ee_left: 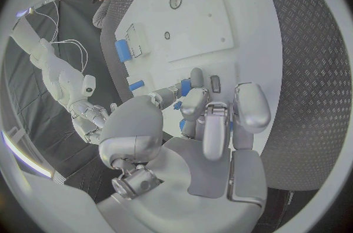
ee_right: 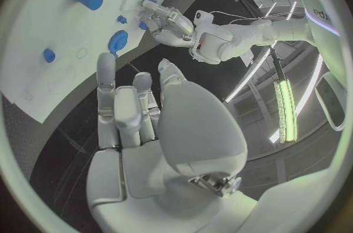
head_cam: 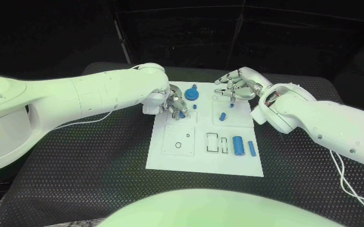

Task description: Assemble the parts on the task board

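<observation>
On the white rectangular task board (head_cam: 182,158) I count two blue cylinders (head_cam: 238,145) lying at its near right, three short blue pegs further in, and a round blue disc part (head_cam: 190,94) at the far edge. My left hand (head_cam: 175,106) hovers over the board's far left; something small and blue sits among its fingertips (ee_left: 193,85), but whether it is gripped I cannot tell. My right hand (head_cam: 236,86) hangs over the far right corner, fingers loosely spread, holding nothing.

The task board (head_cam: 176,160) is showing plain white at the frame's centre, the parts (head_cam: 237,145) on it are showing blue, and the table (head_cam: 83,179) around it is showing black with a raised diamond-tread pattern.
</observation>
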Motion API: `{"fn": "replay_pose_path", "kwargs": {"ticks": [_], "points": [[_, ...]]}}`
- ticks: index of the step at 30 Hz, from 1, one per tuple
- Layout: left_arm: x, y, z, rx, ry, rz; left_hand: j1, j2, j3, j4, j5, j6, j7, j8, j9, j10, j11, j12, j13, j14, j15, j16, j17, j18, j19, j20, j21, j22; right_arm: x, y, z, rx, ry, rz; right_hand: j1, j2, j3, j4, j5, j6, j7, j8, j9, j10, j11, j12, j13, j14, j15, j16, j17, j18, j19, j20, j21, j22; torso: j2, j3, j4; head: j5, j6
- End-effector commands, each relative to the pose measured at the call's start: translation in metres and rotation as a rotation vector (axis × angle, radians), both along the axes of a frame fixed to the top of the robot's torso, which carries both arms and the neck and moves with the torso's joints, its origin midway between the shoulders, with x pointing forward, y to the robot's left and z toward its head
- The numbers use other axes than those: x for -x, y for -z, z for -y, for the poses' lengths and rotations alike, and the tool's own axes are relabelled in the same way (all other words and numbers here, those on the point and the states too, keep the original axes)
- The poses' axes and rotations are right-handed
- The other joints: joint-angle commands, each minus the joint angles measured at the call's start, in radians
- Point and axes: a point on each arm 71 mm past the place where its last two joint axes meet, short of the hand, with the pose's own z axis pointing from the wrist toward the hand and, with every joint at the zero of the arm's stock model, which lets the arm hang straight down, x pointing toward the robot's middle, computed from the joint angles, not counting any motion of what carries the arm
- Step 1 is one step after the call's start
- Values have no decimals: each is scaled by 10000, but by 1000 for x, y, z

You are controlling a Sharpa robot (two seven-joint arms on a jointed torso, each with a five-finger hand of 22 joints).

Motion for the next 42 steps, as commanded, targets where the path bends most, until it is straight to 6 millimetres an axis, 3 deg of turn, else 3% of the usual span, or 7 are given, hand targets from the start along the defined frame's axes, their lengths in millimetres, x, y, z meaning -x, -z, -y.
{"fn": "replay_pose_path", "kwargs": {"ticks": [1, 16, 42], "points": [[0, 0, 1, -64, 15, -88, 4, 126, 899, -840, 39, 170, -111, -50, -13, 54, -20, 20, -14, 1055, -66, 62, 2634, -165, 19, -18, 19, -26, 1, -2, -1, -30, -116, 57, 80, 24, 59, 8, 32, -61, 27, 51, -6, -10, 7, 48, -6, -25, 12, 51, 7, 56, -47, -14, -58, -11, 4, 3, -8, 3, -14], [-1, 1, 1, -175, 124, -218, -11, 130, 898, -851, 37, 167, -109, -56, -16, 39, -19, -2, -47, 1055, -67, 62, 2634, -162, 12, -18, 10, -38, 1, -2, 0, -27, -107, 56, 80, 24, 59, 8, 32, -61, 27, 51, -6, -10, 7, 48, -6, -25, 12, 51, 7, 56, -47, -14, -58, -11, -4, 2, -3, -4, -104], [-2, 4, 4, -398, 308, -425, -115, 116, 849, -916, 26, 184, -105, -70, -24, 80, -15, 58, 59, 1055, -65, 62, 2634, -171, 28, -18, 25, 0, 1, -2, 0, -23, -105, 50, 80, 24, 59, 8, 32, -61, 27, 51, -6, -10, 7, 48, -6, -25, 12, 51, 7, 56, -47, -14, -58, -11, -16, 0, -5, -8, -145]]}}
